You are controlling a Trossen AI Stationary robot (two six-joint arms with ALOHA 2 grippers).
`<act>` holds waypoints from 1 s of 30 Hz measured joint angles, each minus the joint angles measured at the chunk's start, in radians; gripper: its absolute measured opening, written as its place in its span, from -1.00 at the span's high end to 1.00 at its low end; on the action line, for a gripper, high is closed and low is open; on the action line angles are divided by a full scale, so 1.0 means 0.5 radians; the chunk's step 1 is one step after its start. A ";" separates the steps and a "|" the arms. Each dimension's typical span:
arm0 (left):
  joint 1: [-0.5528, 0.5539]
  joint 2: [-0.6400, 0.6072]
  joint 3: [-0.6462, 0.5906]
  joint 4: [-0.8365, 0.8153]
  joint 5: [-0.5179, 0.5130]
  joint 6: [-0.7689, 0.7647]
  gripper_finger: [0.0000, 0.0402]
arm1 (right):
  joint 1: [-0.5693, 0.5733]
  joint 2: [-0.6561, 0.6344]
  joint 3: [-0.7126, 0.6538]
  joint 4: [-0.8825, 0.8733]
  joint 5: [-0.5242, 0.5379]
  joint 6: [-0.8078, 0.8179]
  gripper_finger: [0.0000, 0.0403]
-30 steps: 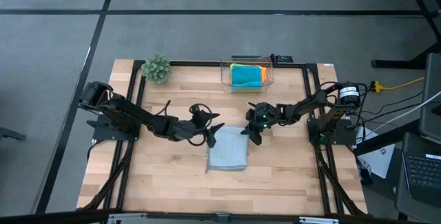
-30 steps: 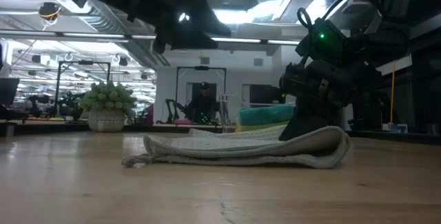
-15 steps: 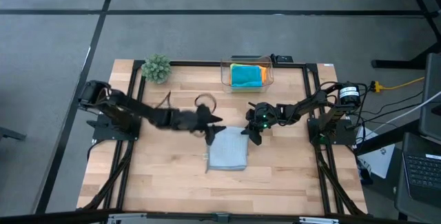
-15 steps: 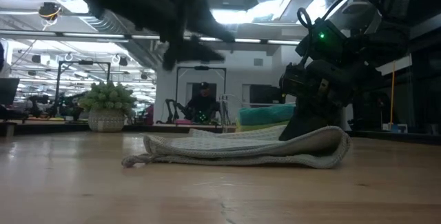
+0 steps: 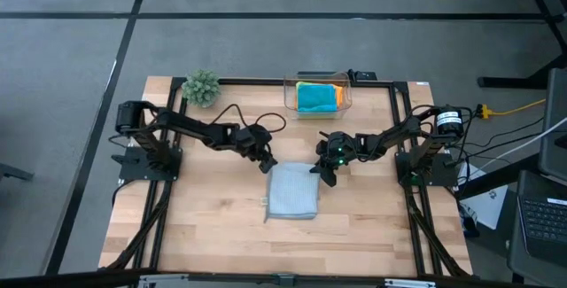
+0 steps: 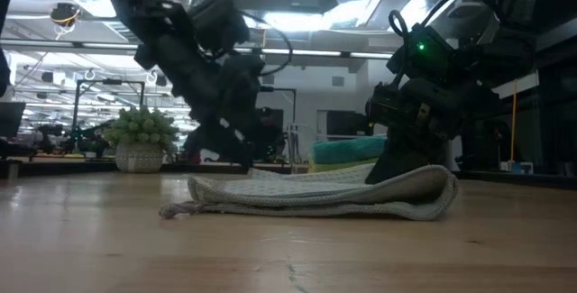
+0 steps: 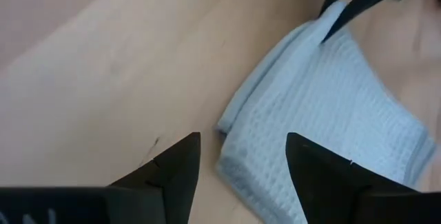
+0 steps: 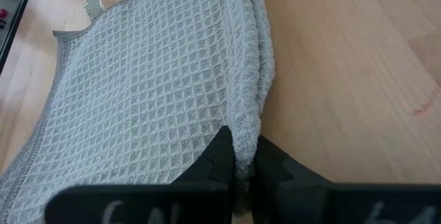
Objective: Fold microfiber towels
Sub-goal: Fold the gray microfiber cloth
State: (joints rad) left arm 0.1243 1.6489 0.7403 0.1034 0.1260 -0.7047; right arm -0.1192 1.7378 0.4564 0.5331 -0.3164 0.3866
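Towel first: the light grey microfiber towel (image 5: 293, 191) lies folded in the middle of the tabletop (image 5: 213, 226), a neat rectangle with its doubled layers showing along one edge. From table height I see the fold as a rounded hump on the right tool's side and looser edges trailing toward the other end.

My right tool (image 5: 322, 170) has its fingers closed on the towel's far right corner, pinching the stacked layers right at the fold; the right wrist view shows the waffle weave gathered between the two dark fingers (image 8: 222, 156). I judge that grip is there to pin the layers so they don't slide apart.

My left tool (image 5: 267, 160) hovers just beside the towel's far left corner with its fingers partly open and nothing between them. Its wrist view looks down past both fingers (image 7: 178, 165) at that corner and bare wood, so it seems lined up to take that corner or to smooth that edge.

Farther back, the clear plastic box (image 5: 318, 96) holds other towels: I can see a turquoise blue towel (image 5: 314, 99) with orange at its side. The small green plant (image 5: 201, 87) stands at the far left corner, well apart from the work.
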 joint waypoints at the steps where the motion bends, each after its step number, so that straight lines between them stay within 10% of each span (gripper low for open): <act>1: 0.001 0.018 0.000 -0.007 0.019 -0.015 -0.03 | 0.000 0.000 0.000 -0.001 -0.001 0.000 0.89; 30: -0.058 0.289 0.005 0.192 0.298 -0.198 -0.03 | 0.000 -0.001 -0.001 0.000 -0.049 0.002 0.88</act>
State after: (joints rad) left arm 0.0952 1.7935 0.7429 0.1996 0.2750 -0.8038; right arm -0.1192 1.7374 0.4561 0.5331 -0.3408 0.3878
